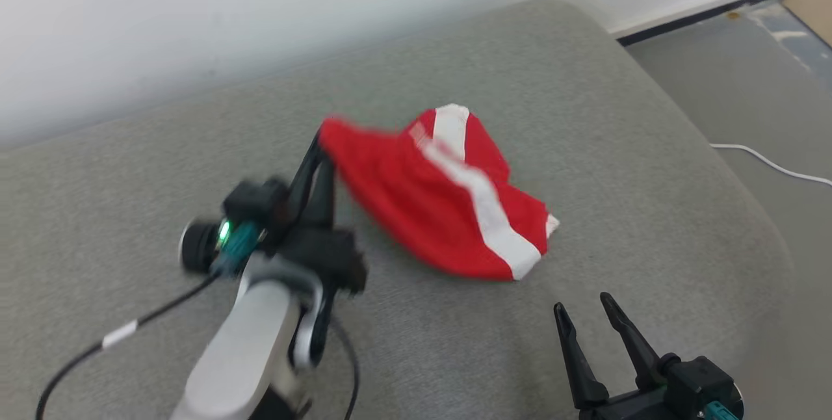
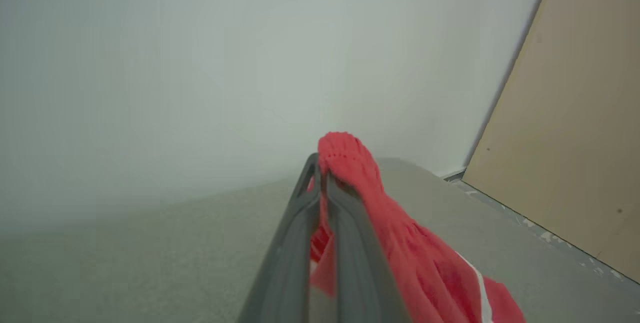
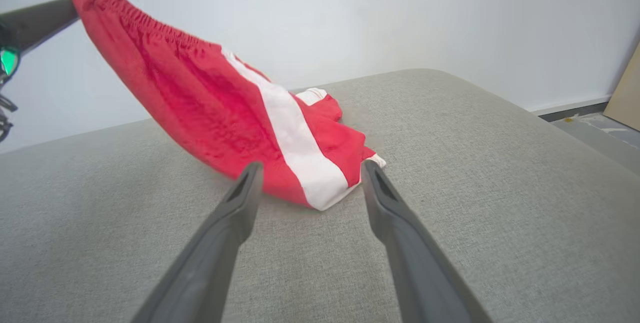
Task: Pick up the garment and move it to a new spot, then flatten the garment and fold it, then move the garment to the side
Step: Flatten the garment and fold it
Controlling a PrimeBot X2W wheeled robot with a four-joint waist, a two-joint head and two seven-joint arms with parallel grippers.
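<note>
Your left fingers (image 2: 347, 243) clamp one end of the shorts (image 1: 442, 199), raised over the cushion's (image 1: 650, 179) middle where the rest trails. Your right fingers (image 3: 222, 248) gape near its front edge. The bite looks shallow, perhaps: swing fast and it slips.

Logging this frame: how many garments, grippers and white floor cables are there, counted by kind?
red garment: 1
grippers: 2, the left gripper and the right gripper
white floor cable: 1
Total: 4
</note>
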